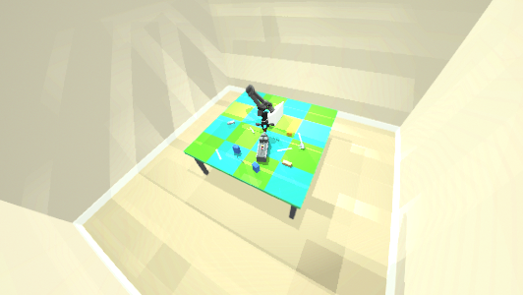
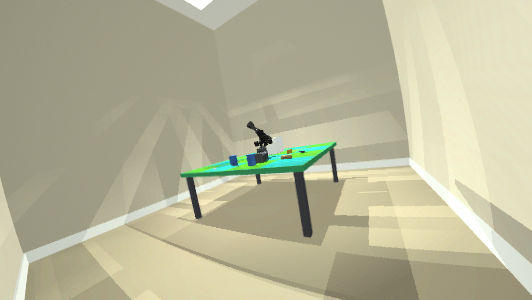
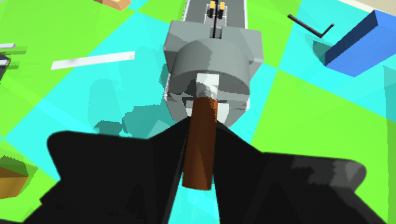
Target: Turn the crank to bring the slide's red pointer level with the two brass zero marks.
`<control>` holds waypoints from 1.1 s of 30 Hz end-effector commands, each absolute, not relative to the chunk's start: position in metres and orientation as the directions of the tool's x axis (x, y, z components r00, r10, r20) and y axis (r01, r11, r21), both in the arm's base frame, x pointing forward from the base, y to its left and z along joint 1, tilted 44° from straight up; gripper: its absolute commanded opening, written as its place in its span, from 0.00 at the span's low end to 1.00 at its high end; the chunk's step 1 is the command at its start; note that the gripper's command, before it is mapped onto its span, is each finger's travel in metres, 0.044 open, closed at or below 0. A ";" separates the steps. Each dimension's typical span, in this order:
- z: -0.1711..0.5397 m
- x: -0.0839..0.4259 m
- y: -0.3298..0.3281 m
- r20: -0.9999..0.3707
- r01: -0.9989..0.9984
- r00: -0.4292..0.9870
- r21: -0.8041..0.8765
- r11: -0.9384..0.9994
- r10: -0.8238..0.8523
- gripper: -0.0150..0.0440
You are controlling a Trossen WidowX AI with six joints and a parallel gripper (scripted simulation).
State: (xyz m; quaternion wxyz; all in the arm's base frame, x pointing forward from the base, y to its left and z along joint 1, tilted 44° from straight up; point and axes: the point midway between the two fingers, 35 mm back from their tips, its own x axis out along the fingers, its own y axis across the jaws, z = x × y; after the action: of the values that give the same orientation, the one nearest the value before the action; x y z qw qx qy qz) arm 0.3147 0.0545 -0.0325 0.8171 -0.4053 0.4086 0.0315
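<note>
In the wrist view, a brown crank handle (image 3: pixel 200 145) is pinched between the dark fingers of the gripper (image 1: pixel 264 129) (image 3: pixel 201 123), one on each side, with its near end showing between them. No lettering, label or brand mark can be made out on the machine (image 1: pixel 262 148) (image 2: pixel 261 156) (image 3: pixel 210 55) or on the arm (image 1: pixel 265 105) (image 2: pixel 261 135). The handle joins a pale fitting at the machine's round gray housing (image 3: pixel 210 60), and beyond that housing a dark channel runs away with two small brass-colored tips (image 3: pixel 217 7) side by side near the picture's upper edge. Whether these are the zero marks, and how the red pointer stands against them, cannot be told at this size. The top view shows the arm with one dark section slanting up and back to a raised end, and its gripper reaching down at the near end of the machine. The machine sits near the middle of the checkered green and cyan table (image 1: pixel 315 167) (image 2: pixel 240 172) (image 3: pixel 320 120), its long body stretching away from the gripper. The exterior view has the same slant of the arm, high end to the left, above the dark machine. Two blue blocks (image 1: pixel 236 148) (image 2: pixel 251 160) (image 3: pixel 357 47) stand near the machine, apart from it, and a white panel (image 1: pixel 276 113) (image 2: pixel 275 145) stands upright beside the arm. In the wrist view, a thin black bent rod (image 3: pixel 312 29) lies near a blue block, and a white strip (image 3: pixel 93 60) lies on the machine's other side.
</note>
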 end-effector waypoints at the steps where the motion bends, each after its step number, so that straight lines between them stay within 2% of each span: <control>1: -0.026 0.318 0.049 -0.678 -0.361 0.672 -0.650 0.668 -0.297 0.25; 33: -0.022 0.322 0.039 -0.678 -0.361 0.672 -0.651 0.668 -0.298 0.25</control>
State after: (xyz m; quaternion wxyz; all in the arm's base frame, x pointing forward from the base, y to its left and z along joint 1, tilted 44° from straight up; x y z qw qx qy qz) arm 0.3192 0.0465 -0.0263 0.8165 -0.4084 0.4068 0.0324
